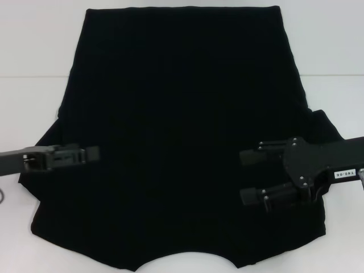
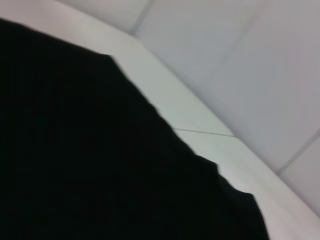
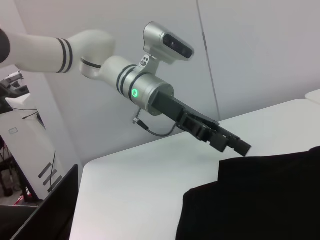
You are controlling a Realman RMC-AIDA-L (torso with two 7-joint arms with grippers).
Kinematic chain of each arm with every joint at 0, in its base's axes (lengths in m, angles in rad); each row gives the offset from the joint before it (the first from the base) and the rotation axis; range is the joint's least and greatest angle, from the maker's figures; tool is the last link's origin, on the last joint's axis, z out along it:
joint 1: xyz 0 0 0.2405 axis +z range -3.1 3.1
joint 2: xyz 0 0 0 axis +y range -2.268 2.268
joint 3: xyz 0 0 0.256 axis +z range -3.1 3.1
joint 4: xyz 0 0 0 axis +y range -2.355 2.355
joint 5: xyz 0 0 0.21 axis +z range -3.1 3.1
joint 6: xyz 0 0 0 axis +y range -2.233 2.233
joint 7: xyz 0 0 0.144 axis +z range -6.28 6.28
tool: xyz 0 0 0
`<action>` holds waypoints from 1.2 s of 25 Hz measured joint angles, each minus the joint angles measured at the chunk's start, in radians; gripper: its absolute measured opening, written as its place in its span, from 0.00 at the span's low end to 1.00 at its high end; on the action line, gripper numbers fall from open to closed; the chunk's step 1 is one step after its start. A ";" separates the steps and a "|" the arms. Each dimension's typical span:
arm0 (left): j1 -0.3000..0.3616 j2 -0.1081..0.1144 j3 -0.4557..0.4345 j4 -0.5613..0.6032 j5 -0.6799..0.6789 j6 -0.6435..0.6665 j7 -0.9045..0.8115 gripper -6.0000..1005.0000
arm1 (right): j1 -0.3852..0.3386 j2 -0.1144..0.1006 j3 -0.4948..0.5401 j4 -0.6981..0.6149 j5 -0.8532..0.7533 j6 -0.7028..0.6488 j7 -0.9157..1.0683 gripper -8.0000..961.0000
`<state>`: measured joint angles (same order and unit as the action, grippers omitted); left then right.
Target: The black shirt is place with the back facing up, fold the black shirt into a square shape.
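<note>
In the head view, a big, soft, plain black shirt [image 1: 176, 131] is seen spread flat on a white table [image 1: 34, 102], with its curved neck hole at the near edge and its straight hem far away. A short sleeve is stuck out on each side, and no fold can be seen, so the folding is judged to be not yet started; the sleeves and sides are left to be turned in, and then the length is to be folded up into a square. The left gripper [image 1: 94, 153] is held over the shirt's left side, by the sleeve, and its fingers are wide open with nothing gripped. The right gripper [image 1: 248, 177] is held over the shirt's right side, by the other sleeve, and its two fingers are spread wide apart with no cloth between them. In the left wrist view, only the black cloth, the white table and the pale wall behind are shown, and no fingers are seen. In the right wrist view, the left gripper is seen hanging just above the shirt's edge, not touching it.
</note>
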<state>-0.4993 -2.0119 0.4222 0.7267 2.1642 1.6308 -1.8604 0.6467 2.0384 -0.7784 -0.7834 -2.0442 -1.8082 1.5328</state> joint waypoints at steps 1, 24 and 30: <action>0.007 0.002 0.002 0.022 0.005 0.000 -0.034 0.94 | 0.001 0.000 0.000 -0.002 0.000 0.001 0.005 0.95; -0.068 0.058 0.012 0.216 0.499 -0.073 -0.481 0.92 | 0.013 0.009 0.030 0.002 0.029 -0.001 0.011 0.95; -0.083 0.066 0.037 0.160 0.508 -0.123 -0.491 0.90 | 0.015 0.009 0.030 -0.001 0.032 -0.002 0.012 0.95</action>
<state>-0.5820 -1.9462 0.4591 0.8870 2.6718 1.5080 -2.3514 0.6618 2.0477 -0.7486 -0.7842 -2.0127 -1.8099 1.5447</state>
